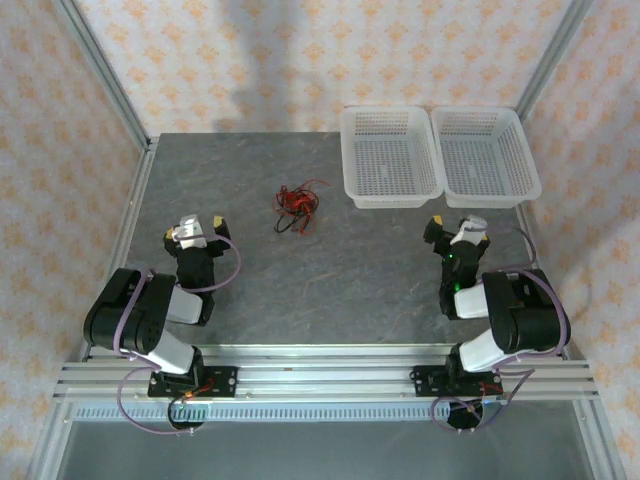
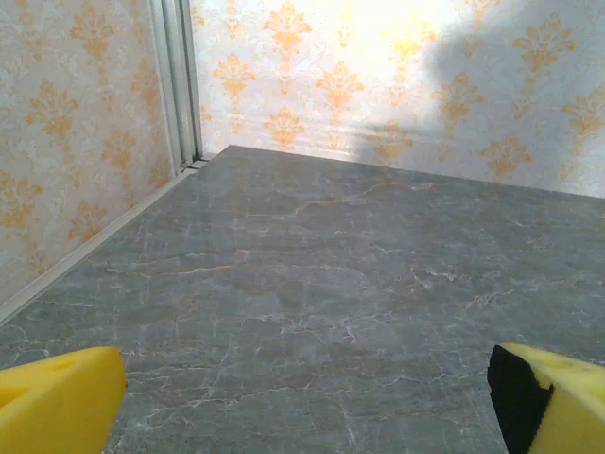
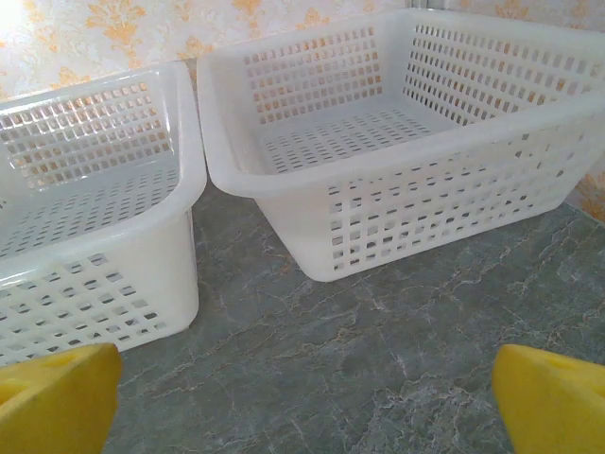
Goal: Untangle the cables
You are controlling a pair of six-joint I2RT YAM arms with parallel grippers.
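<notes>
Both jaws wide — cables (image 1: 296, 208) well apart

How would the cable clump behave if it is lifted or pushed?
The cables are thin and curly, so probably floppy; lifting one strand would likely drag the others. The clump looks small and light, so a push should slide it, not roll it.

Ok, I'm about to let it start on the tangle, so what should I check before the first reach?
1. The cables lie as one clump on the table, apart from the nearer basket: ok.
2. The left gripper is open, holding nothing: ok.
3. The right gripper is open, holding nothing: ok.
4. The nearer basket and farther basket are empty: ok.
5. Nothing lies between the left gripper and the cables: ok.
6. Which strand ends are loose: cannot tell, too small.
</notes>
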